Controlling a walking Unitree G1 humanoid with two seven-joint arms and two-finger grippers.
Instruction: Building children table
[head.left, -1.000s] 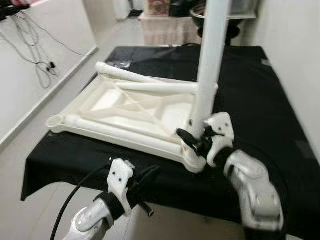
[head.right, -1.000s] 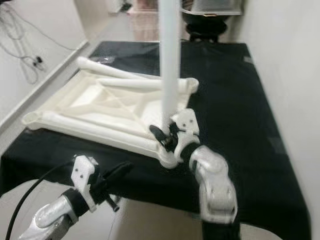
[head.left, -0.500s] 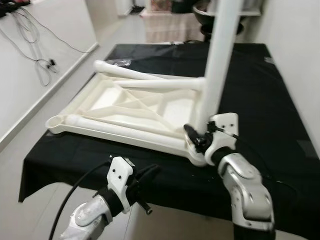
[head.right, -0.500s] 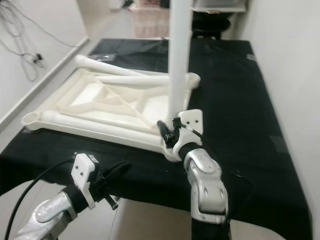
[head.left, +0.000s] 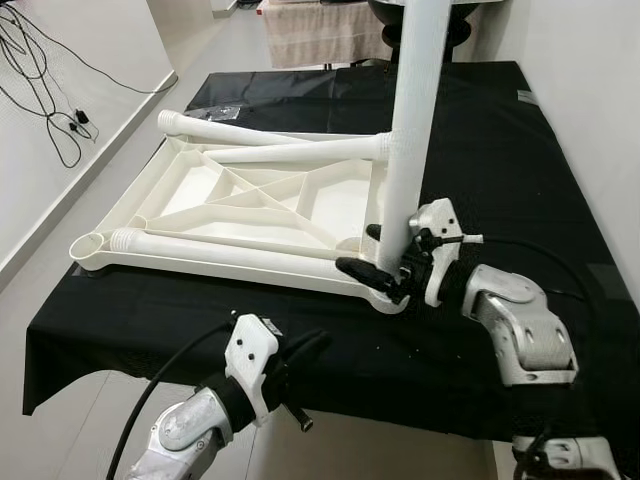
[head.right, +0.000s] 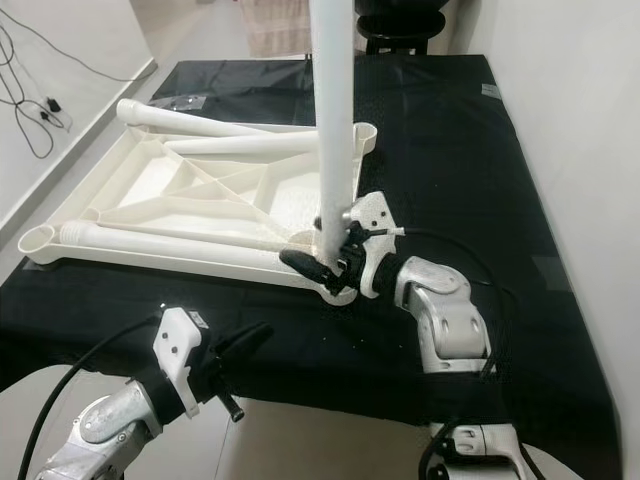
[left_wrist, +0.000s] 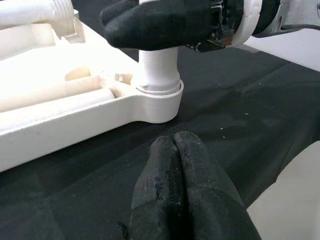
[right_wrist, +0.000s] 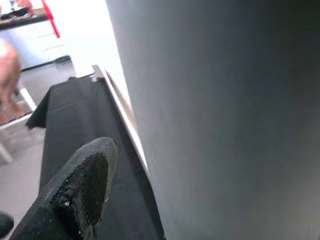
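Head cam: leg (head.left: 412, 130) stands upright in the near-right corner socket of the frame (head.left: 250, 215) on the bench (head.left: 500, 150); R gripper (head.left: 385, 262) is open around its base from the right.

L wrist: L gripper (left_wrist: 175, 165) pinched closed, empty, just short of that socket.

R wrist: leg fills view, axis vertical.

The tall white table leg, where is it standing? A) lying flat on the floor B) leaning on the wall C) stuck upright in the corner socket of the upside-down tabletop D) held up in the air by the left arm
C: the white leg stands upright in the corner socket of the tabletop, with the right gripper open at its base, jaws around it.
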